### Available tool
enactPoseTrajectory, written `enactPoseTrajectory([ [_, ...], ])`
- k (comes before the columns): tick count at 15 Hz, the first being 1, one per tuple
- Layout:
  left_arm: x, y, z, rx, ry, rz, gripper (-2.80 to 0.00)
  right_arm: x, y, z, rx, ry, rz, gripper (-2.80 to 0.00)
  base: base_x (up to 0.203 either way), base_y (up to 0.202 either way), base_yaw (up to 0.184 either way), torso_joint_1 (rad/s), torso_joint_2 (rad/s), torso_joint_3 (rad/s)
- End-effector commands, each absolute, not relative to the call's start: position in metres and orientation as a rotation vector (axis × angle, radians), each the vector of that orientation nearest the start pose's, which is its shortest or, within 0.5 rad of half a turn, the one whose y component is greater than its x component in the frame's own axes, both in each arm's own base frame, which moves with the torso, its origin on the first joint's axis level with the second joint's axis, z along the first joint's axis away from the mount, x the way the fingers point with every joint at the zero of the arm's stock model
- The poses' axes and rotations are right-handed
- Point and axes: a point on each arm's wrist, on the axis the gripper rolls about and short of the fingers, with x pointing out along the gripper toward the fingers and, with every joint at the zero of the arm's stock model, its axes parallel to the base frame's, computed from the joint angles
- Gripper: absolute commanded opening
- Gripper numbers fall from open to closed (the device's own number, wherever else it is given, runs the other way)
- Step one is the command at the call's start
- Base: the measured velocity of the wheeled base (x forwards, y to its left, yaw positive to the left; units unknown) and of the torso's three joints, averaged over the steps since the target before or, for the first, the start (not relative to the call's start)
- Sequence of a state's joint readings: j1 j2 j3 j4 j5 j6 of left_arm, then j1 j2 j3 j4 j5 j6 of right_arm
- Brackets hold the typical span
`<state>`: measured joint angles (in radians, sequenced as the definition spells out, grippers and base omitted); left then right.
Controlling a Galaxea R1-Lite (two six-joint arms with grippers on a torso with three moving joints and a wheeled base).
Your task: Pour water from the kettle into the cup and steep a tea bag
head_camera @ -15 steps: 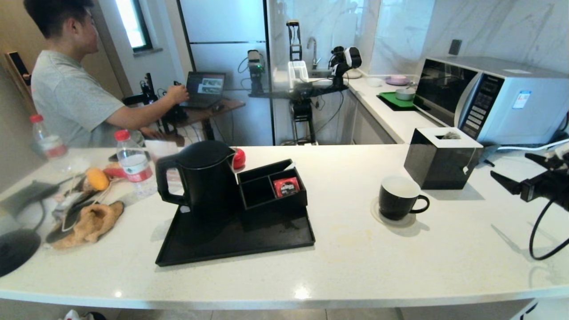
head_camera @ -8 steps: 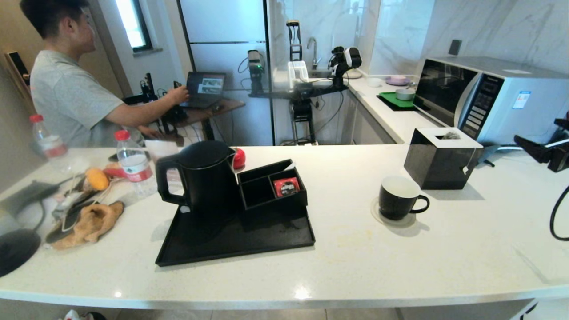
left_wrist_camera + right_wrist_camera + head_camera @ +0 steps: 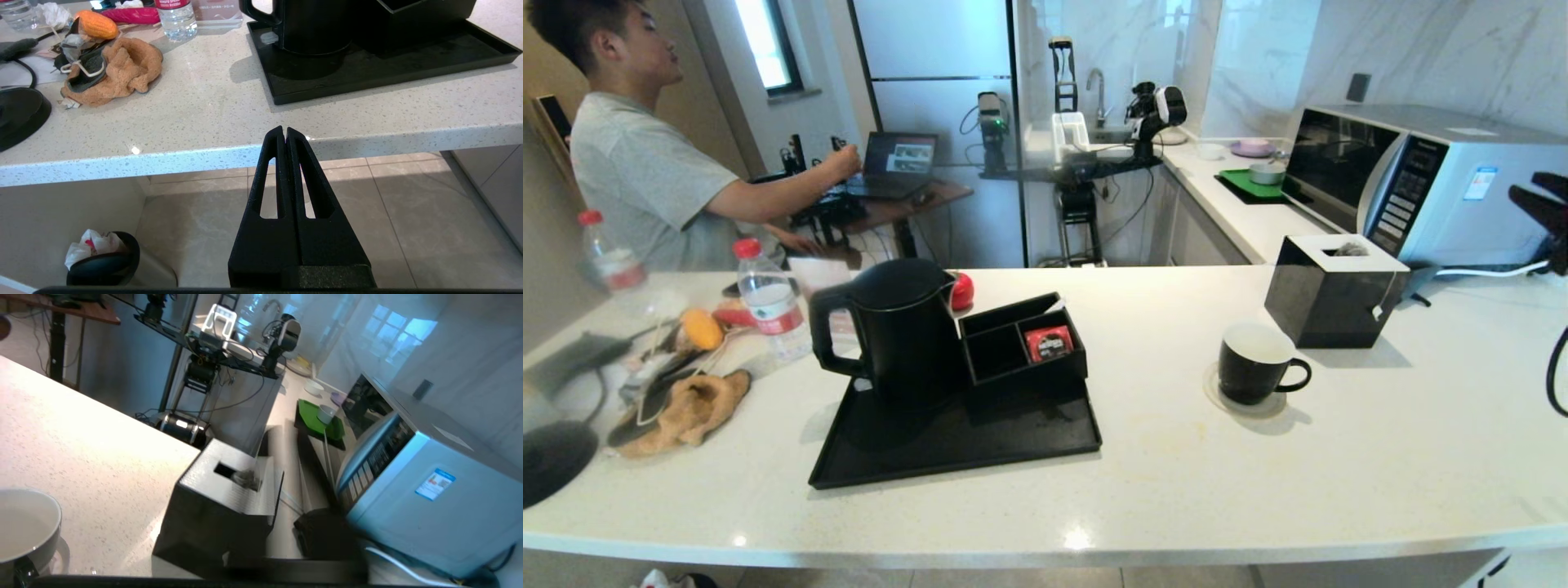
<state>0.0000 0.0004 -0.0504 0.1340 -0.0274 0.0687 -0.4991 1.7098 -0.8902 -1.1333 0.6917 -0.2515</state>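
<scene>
Left claw (image 3: 284, 134) parked below the bench (image 3: 1258, 465) edge, fingers pressed shut, empty; right claw (image 3: 1543, 204) up at far right, touching nothing, opening unreadable; tea bag (image 3: 1352, 248) on the tissue box (image 3: 1327, 302), cup (image 3: 1254, 363) beside it, kettle (image 3: 898, 331) on the tray (image 3: 980, 449).
</scene>
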Motion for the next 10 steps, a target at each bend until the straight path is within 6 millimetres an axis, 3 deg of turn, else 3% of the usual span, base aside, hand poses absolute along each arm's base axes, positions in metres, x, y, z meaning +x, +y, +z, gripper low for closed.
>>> enactPoseTrajectory([
  [1, -0.027, -0.001, 0.076, 0.068, 0.083, -0.03, -2.8, 0.283, -0.131, 0.26, -0.439, -0.313, 0.178, -2.8, 0.0, 0.0, 0.0, 0.0, 0.0, 0.0],
  [7, -0.027, -0.001, 0.076, 0.068, 0.083, -0.03, -2.8, 0.324, -0.142, 0.291, -0.367, -0.238, 0.206, -2.8, 0.0, 0.0, 0.0, 0.0, 0.0, 0.0],
  [10, -0.027, -0.001, 0.076, 0.068, 0.083, -0.03, -2.8, 0.352, -0.149, 0.282, -0.322, -0.16, 0.207, -2.8, 0.0, 0.0, 0.0, 0.0, 0.0, 0.0],
])
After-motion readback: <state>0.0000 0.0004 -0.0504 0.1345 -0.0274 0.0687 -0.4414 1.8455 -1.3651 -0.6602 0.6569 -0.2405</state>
